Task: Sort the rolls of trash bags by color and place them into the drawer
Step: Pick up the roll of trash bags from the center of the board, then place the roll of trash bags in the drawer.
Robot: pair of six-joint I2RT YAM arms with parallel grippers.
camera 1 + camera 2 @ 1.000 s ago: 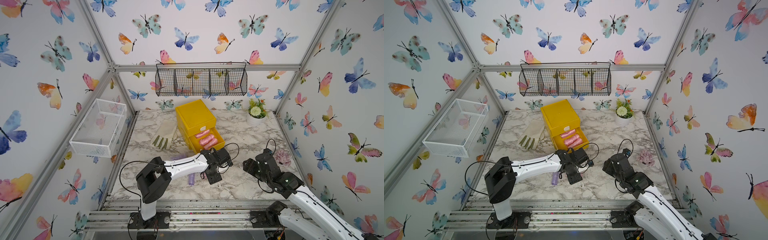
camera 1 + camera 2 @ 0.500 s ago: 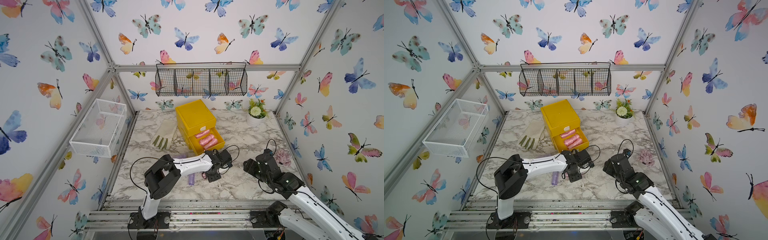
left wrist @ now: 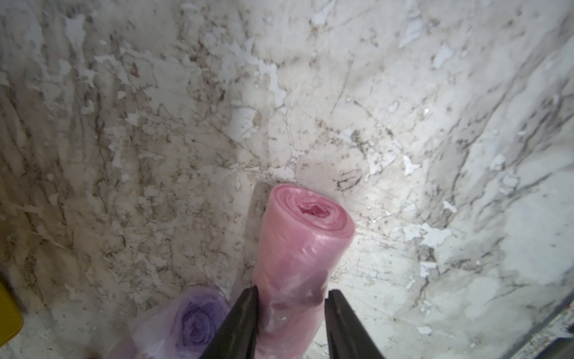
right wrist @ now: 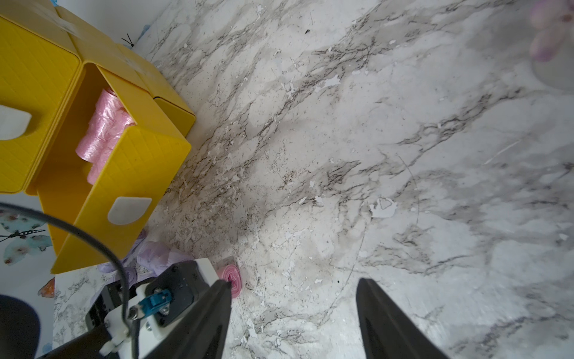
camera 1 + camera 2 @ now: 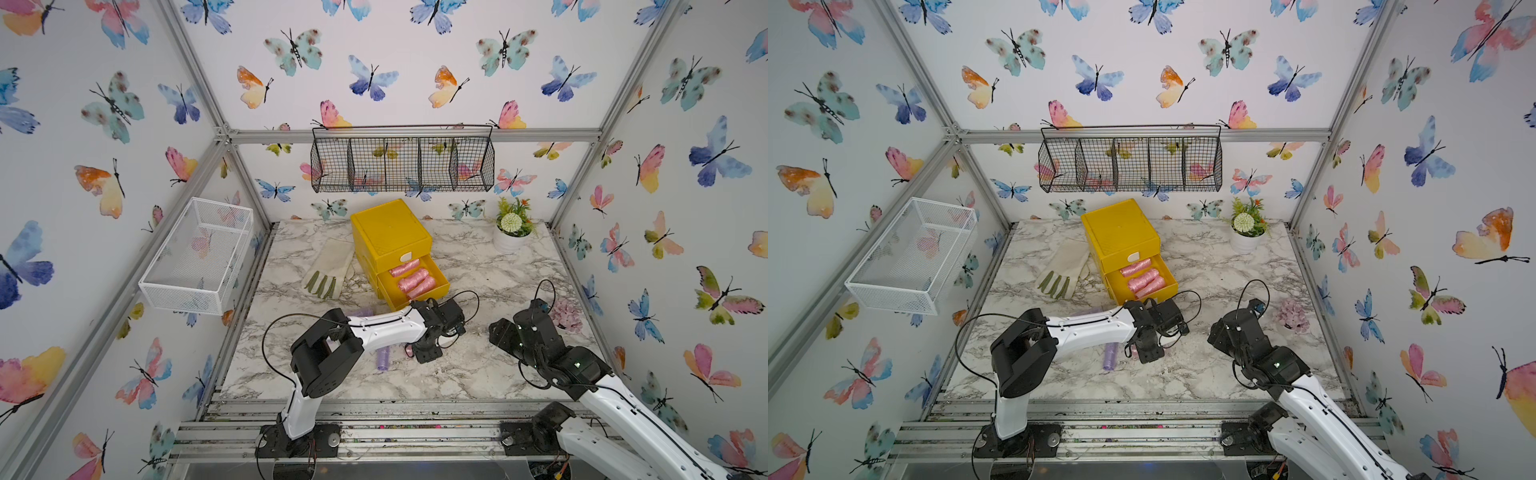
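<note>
Three pink rolls [image 5: 411, 279] already lie side by side in the open lower drawer [image 5: 384, 289] of the yellow box, and a fourth is being taken. A second ago the left gripper [image 3: 292, 290] stood wide over the marble tabletop [image 5: 478, 266] in front of the drawer. Its jaws have since narrowed, and in the left wrist view the two dark fingers press either side of a pink roll [image 3: 302, 236], pinching in its crinkly plastic at the near end. The roll's far end still seems to rest on the tabletop, so the grip looks made but the lift not yet begun. A lilac roll [image 3: 195, 320] lies just beside the left finger, close enough to be nudged as the pink one comes up. More lilac plastic [image 4: 155, 251] shows by the drawer's front corner, partly hidden by the arm. The right gripper [image 4: 295, 281] hangs over bare marble to the right with its jaws apart and nothing between them. The cream glove [image 5: 328, 270] lies to the left of the box, apart from all this. With the pink roll clamped, the pink group is probably one carry from complete. The lilac rolls would then remain, and no green roll shows in any view.
</note>
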